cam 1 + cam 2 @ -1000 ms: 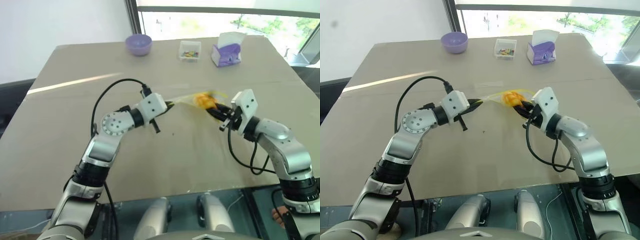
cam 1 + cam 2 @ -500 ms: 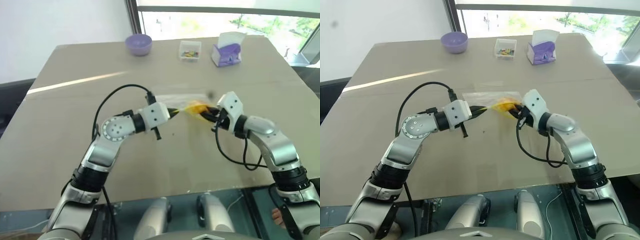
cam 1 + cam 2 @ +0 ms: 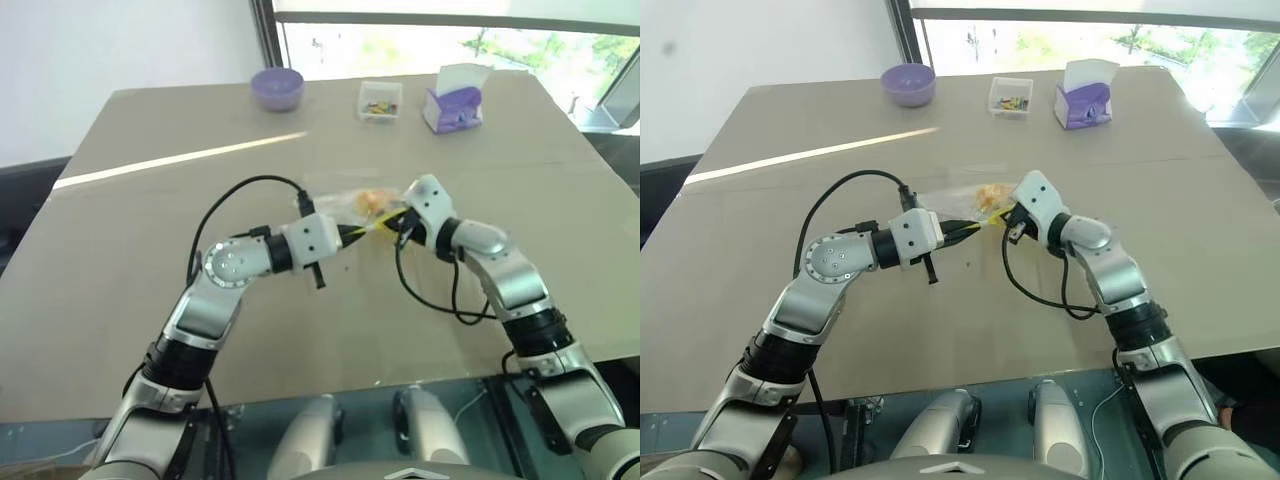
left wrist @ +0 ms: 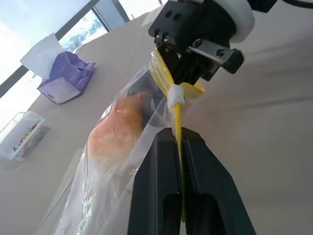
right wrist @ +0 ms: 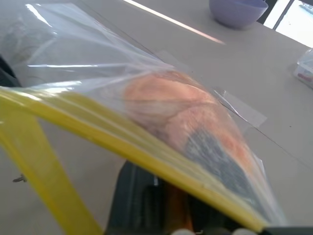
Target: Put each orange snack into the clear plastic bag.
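The round orange-yellow bun (image 4: 117, 129) sits inside the clear plastic zip bag with the yellow seal strip (image 3: 350, 205), and through the film its grid pattern is smeared to a soft orange blur; in the right wrist view a dark patch lies across it that cannot be made out. The bag is held up between the two arms above the middle of the surface. The left gripper (image 4: 181, 142) has its black fingers pressed together on the yellow strip. The right gripper (image 3: 396, 222) is at the bag's mouth just beside the strip, but its fingers (image 5: 142, 200) are partly hidden behind the plastic and the strip, so whether they are spread or pinching cannot be told. The far end of the bag is hard to trace against the tan surface (image 3: 150, 260). At the far edge stand a lilac bowl (image 3: 277, 87), a small clear box of colourful bits (image 3: 380, 100) and a purple tissue box with a white tissue rising from it (image 3: 453, 107), well apart from the bag. Behind them a window (image 3: 450, 40) shows bright greenery, beside a white wall (image 3: 120, 40)
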Motion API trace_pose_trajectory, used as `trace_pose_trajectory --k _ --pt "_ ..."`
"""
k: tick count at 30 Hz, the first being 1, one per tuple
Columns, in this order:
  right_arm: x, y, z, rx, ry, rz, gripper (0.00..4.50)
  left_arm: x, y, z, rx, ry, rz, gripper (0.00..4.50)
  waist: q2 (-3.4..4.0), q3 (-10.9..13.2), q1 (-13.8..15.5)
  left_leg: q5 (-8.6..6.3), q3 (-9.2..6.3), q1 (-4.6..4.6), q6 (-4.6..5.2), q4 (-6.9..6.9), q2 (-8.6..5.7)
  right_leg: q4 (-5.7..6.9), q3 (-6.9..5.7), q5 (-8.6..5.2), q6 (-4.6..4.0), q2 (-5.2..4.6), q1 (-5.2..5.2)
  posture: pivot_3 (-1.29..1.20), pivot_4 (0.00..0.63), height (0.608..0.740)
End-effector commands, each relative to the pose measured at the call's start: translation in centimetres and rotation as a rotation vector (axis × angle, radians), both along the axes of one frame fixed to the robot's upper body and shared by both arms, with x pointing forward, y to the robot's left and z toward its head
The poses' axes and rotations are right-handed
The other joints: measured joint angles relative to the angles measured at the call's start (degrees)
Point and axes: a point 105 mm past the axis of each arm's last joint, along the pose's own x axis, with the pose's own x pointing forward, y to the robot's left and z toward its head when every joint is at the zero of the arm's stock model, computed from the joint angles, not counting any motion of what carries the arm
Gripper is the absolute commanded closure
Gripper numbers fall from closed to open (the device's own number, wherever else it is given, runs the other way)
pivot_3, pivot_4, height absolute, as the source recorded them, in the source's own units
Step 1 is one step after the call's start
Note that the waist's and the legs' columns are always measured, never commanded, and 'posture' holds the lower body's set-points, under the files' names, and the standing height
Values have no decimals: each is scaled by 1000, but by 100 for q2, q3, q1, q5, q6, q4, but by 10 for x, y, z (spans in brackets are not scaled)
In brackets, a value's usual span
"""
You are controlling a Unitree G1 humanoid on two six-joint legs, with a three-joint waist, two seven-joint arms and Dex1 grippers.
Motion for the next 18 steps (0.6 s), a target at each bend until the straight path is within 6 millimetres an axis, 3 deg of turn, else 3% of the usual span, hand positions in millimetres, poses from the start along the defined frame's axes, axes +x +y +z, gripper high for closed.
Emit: trace_pose_trajectory --k 1,3,13,16,18 --pt "5 -2 21 22 -95 -23 1913 4 6 17 -67 -16 45 4500 0 0 -1 0 0 0 0 0 0 0 0 0 0 0 0 0 150 740" --pt "1 -6 24 36 -106 -15 1032 12 12 18 -82 4 97 4500 0 0 -2 0 1 -1 0 0 0 0 1 0 0 0 -1 0 150 740" --pt "-38 -36 45 64 -144 81 1032 29 26 26 -145 40 213 4500 0 0 12 -1 -3 -3 1 0 -2 -2 -3 1 2 -1 1 0 150 740" --pt "-40 -43 45 18 -176 45 188 31 25 28 -162 42 214 4500 0 0 -7 -1 0 -1 1 1 0 -1 0 1 2 0 1 0 150 740" --pt "-35 -51 42 -48 -232 -24 24 31 24 31 -174 46 213 4500 0 0 -3 -1 0 0 1 0 1 0 -1 1 2 0 1 0 150 740"
